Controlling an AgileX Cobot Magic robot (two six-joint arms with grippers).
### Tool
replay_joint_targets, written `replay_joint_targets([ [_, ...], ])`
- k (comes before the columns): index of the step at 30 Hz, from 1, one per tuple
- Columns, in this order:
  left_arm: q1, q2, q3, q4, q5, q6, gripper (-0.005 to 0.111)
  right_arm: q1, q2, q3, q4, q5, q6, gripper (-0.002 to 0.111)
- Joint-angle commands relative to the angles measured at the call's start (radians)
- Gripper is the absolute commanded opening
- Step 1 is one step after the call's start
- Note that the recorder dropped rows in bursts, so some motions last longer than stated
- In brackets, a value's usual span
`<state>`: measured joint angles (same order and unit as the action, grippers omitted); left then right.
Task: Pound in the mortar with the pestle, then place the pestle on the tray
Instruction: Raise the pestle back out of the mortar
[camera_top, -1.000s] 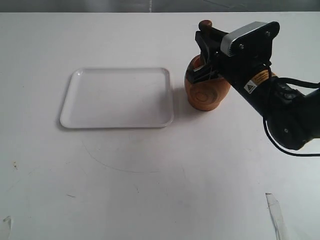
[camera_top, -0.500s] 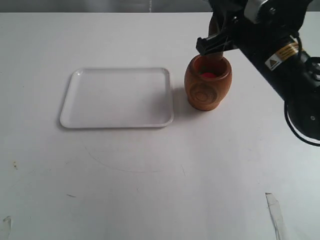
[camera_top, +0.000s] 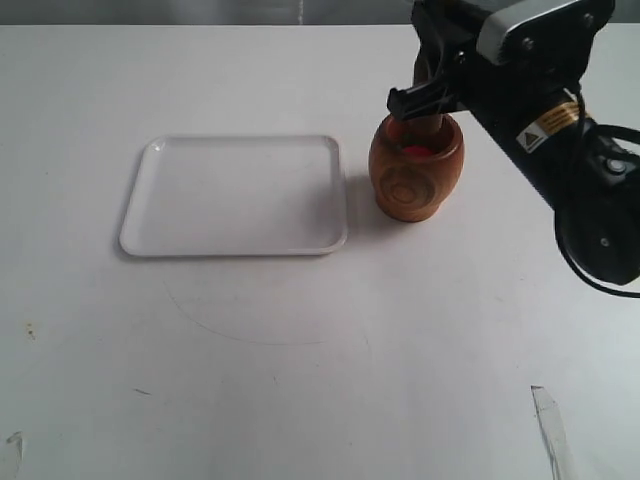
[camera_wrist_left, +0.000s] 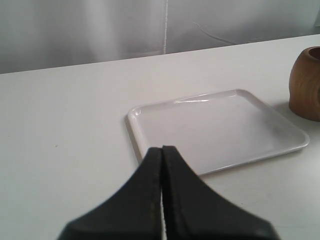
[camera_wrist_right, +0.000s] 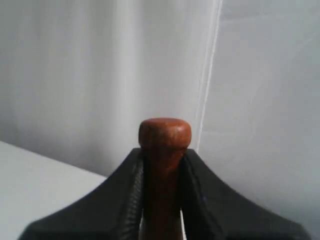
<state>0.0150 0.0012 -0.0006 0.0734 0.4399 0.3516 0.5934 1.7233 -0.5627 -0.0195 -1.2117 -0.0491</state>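
With our right gripper (camera_top: 425, 100) clamped on the neck of the pestle (camera_wrist_right: 164, 142) over the mortar (camera_top: 415, 180) near the bench's far edge, we should drive straight down its middle, left gripper (camera_wrist_left: 162, 162) pinched together, empty

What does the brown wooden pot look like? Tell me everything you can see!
The mortar is a rounded, barrel-shaped pot of brown wood with ring-shaped grain on its side. It stands upright on the white table, beside the tray without touching it. Its wide round mouth is open, and something red shows inside. The pestle, held by the right end effector, pokes down into the mouth.
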Motion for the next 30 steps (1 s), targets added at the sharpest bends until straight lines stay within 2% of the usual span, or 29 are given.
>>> replay_joint_targets([
  [1,-0.008,-0.001,0.001,-0.007,-0.003,-0.008,0.0,-0.003,-0.047,0.002,0.011,0.028,-0.025,0.0],
  [5,-0.008,-0.001,0.001,-0.007,-0.003,-0.008,0.0,-0.003,0.007,0.002,0.007,0.081,-0.031,0.0],
  [12,-0.008,-0.001,0.001,-0.007,-0.003,-0.008,0.0,-0.003,0.166,0.002,0.004,0.074,-0.029,0.0],
  [17,-0.008,-0.001,0.001,-0.007,-0.003,-0.008,0.0,-0.003,0.187,0.002,0.004,0.056,-0.029,0.0],
  [25,-0.008,-0.001,0.001,-0.007,-0.003,-0.008,0.0,0.002,0.007,0.002,-0.003,-0.009,-0.029,0.0],
  [30,-0.008,-0.001,0.001,-0.007,-0.003,-0.008,0.0,0.044,-0.17,0.002,-0.186,0.019,-0.029,0.0],
])
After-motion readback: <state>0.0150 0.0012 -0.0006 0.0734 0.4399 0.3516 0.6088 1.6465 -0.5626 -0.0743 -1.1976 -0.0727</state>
